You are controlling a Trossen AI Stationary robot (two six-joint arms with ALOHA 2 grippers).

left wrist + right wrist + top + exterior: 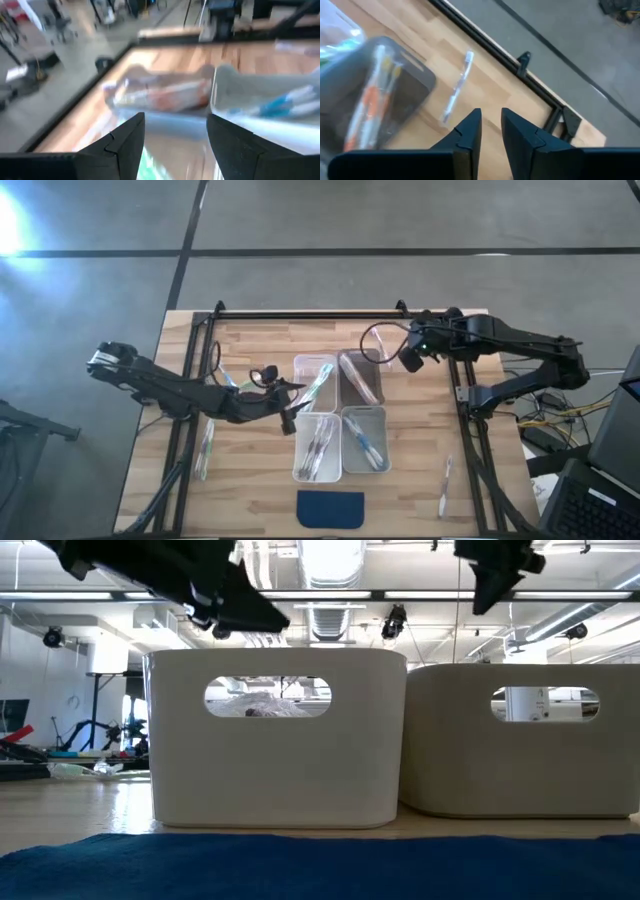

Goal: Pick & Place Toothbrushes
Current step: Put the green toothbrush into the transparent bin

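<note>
The pale wooden table top point(250, 480) shows a smooth plank grain. Four clear rectangular plastic bins point(362, 377) look glossy and translucent. The dark blue flat pad point(331, 508) looks matt, probably cloth. Black frame rails point(300, 314) seem metal.

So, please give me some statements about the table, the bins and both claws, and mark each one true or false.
1. Four clear bins stand together in a two-by-two block. True.
2. The dark blue pad lies inside one of the bins. False: it lies on the wooden table, apart from them.
3. The left claw is open. True.
4. All toothbrushes are in bins. False: one toothbrush lies loose on the table near the right edge.
5. The right claw holds a toothbrush. False: nothing shows between its fingers.
</note>
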